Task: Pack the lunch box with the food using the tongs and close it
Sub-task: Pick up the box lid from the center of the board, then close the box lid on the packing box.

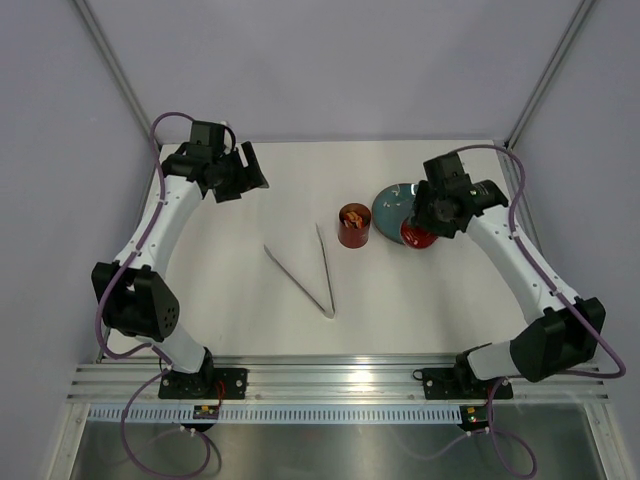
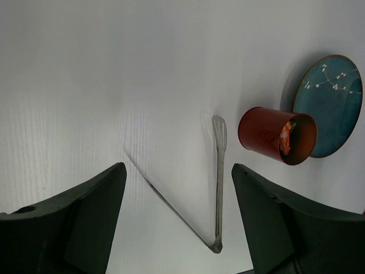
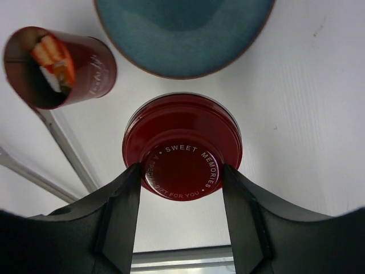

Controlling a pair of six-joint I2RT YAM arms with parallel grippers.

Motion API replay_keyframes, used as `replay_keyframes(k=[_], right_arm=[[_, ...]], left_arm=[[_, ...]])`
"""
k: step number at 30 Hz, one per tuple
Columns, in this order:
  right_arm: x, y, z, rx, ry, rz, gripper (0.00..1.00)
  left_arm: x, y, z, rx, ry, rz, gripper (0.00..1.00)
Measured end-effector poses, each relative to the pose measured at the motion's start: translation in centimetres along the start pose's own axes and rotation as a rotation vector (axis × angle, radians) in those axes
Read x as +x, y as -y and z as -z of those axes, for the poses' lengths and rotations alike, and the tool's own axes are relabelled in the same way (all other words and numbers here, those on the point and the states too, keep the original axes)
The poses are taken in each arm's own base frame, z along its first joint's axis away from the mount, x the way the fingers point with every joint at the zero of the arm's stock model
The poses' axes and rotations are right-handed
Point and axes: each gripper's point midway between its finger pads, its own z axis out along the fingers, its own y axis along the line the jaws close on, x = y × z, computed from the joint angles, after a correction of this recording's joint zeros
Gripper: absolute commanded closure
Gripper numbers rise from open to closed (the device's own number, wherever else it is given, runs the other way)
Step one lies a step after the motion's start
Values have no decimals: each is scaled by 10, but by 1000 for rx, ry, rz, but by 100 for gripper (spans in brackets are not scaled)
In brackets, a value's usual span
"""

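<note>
From above, the right wrist (image 1: pixel 452 195) hides most of the red lid (image 3: pixel 182 142) and part of the plate (image 1: pixel 392 205). The right fingers (image 3: pixel 122 200) straddle the lid's raised centre and grip it. The left fingers (image 2: pixel 85 222) hang wide open, empty, above the far left of the desk (image 1: pixel 240 310). The lunch box (image 1: pixel 354 225) stands open, food (image 3: pixel 54 57) inside, tongs (image 2: pixel 219 130) beside.

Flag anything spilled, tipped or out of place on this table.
Nothing stands out. The small red cylindrical can stands upright with the orange food pieces inside, its round red lid is held up in the right gripper, and the long silver metal tongs lie flat on the table.
</note>
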Motion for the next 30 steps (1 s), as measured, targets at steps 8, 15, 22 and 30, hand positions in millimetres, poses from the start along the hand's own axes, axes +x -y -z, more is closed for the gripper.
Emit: replay_keyframes(k=[8, 15, 22, 30], right_arm=[[-32, -89, 0, -87, -7, 180, 89], [-44, -131, -46, -74, -55, 243, 89], [-38, -145, -80, -51, -104, 271, 89], [-31, -153, -93, -51, -135, 296, 89]], left_arm=[[8, -3, -7, -1, -22, 3, 21], [9, -4, -8, -3, -25, 3, 21], [13, -7, -10, -9, -37, 5, 21], [15, -8, -11, -12, -42, 6, 21]])
